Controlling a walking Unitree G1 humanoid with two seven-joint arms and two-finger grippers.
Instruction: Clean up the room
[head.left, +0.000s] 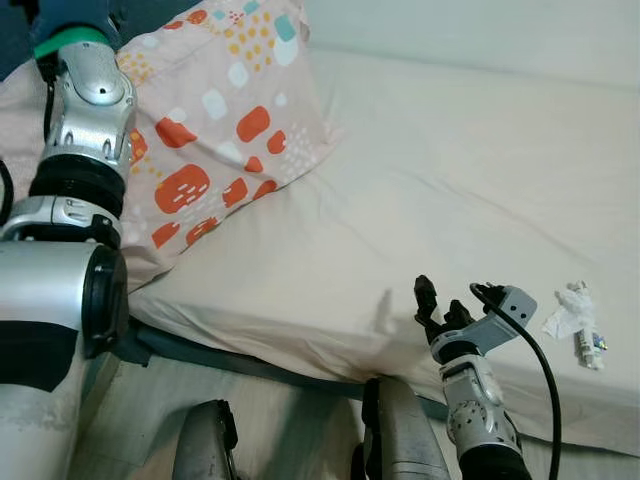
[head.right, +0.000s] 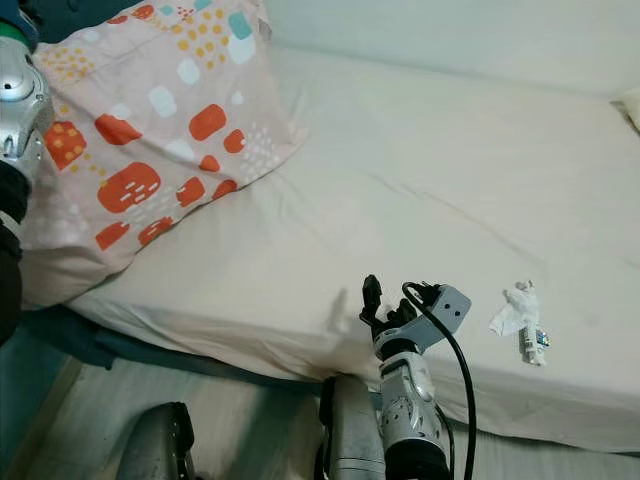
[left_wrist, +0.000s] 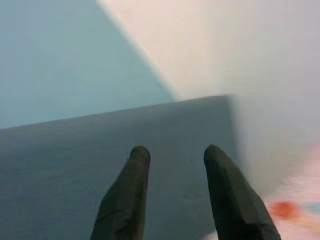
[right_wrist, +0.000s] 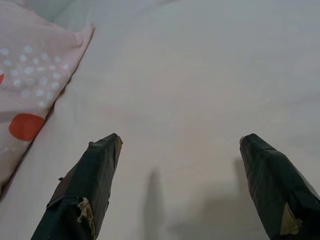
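A cream-sheeted bed (head.left: 450, 170) lies before me. On it at the left rests a pink pillow (head.left: 215, 150) with orange and teal patches. Near the bed's front right lies a crumpled white wrapper (head.left: 576, 318) with a small packet beside it. My right gripper (head.left: 455, 298) hovers open over the bed's front edge, a short way left of the wrapper, with nothing between its fingers (right_wrist: 95, 170). My left arm (head.left: 85, 110) is raised at the far left beside the pillow. In the left wrist view the left gripper (left_wrist: 175, 165) is open and empty, facing a dark surface and a pale wall.
A dark bed frame edge (head.left: 200, 350) runs under the mattress at the front left. Pale floor (head.left: 280, 410) and my own legs (head.left: 400, 430) show below it. A light wall (head.left: 480, 25) backs the bed.
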